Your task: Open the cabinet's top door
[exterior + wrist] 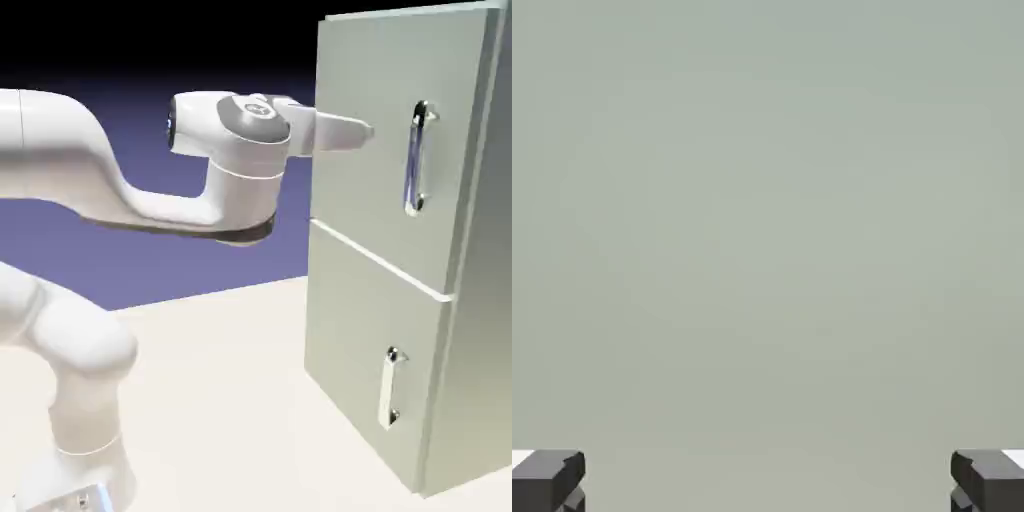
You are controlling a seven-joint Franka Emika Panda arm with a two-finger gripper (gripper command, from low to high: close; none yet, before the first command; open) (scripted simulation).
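Out front: the pincer (369, 132) is spread wide, nothing in it.
Tips (768, 475): dark, blocky; might bump the door if pushed straight on.
Top door (390, 150): shut, above the small door (375, 345); flat, pale grey-green.
Handle (415, 158): shiny upright bar; a crooked grab could slip off.

No text, label, brand, number or sign can be read in either view

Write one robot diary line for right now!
gripper: open, holding nothing | facing: pale green door panel | top door: closed | top handle: not grasped
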